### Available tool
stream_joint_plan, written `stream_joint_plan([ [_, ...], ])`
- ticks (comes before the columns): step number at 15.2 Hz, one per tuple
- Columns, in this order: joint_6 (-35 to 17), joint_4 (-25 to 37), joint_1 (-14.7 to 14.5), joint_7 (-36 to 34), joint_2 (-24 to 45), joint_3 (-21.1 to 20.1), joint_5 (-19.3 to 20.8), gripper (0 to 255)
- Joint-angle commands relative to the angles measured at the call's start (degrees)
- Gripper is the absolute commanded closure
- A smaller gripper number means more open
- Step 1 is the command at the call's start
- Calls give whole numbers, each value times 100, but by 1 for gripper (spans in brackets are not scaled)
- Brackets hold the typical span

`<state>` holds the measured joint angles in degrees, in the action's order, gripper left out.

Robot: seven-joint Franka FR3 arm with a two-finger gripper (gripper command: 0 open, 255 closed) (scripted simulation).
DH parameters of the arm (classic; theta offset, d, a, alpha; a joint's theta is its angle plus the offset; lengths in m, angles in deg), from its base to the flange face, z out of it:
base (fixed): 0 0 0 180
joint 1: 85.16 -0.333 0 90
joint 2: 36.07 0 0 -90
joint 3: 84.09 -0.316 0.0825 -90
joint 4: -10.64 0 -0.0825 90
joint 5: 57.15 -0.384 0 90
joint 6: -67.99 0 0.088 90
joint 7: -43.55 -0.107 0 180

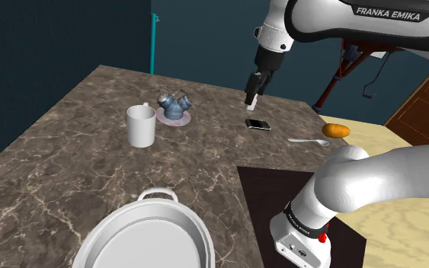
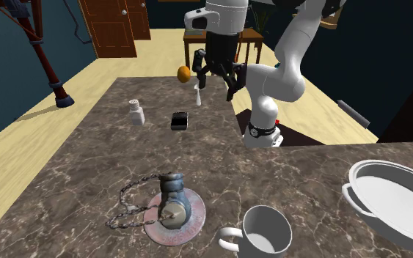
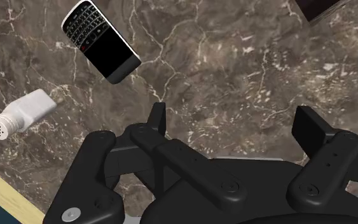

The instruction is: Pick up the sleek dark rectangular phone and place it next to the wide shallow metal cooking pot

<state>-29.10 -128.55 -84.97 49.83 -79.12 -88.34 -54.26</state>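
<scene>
Wide-open end effector (image 1: 254, 90) hanging above the brown marbled worktop (image 1: 68, 152), clear of the surface. Two black fingers (image 3: 157, 119) far apart, nothing clasped between them.

Dark phone (image 3: 101, 41) flat on the worktop, screen and keypad facing up, off to one side of the end effector and untouched by either finger. Just beside the phone, a small white shaker (image 3: 21, 114). In the shoulder view, phone straight beneath the end effector in the picture. To that view's right of it, a white spoon (image 1: 308, 141), and just past the spoon a rounded orange thing (image 1: 336, 130) near the worktop's edge.

Wide, shallow, pale grey pot (image 1: 148, 236) with loop handles at the shoulder view's bottom edge, well apart from the phone. Beyond the pot in that view, a white mug (image 1: 141, 126). Near the mug, a small round plate (image 2: 197, 212) bearing a blue-grey cylinder (image 2: 172, 192), with a thin chain (image 2: 128, 201) trailing off onto the worktop.

Dark mat (image 1: 266, 190) under the base of the white arm (image 1: 312, 221) at the shoulder view's lower right. Beyond the worktop, pale wooden floor (image 2: 21, 132), teal walls and a brown panelled door (image 2: 109, 26).
</scene>
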Motion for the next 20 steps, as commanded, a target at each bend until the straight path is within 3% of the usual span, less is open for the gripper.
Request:
stream_joint_plan([
  [1, 0, 0, 0, 0, 0, 0, 0, 0],
  [10, -818, -982, 120, 2269, -237, 1513, 736, 0],
  [19, -1889, -1024, 123, 4611, 761, 3199, 1361, 0],
  [20, -1892, -1023, 120, 4617, 765, 3206, 1364, 0],
])
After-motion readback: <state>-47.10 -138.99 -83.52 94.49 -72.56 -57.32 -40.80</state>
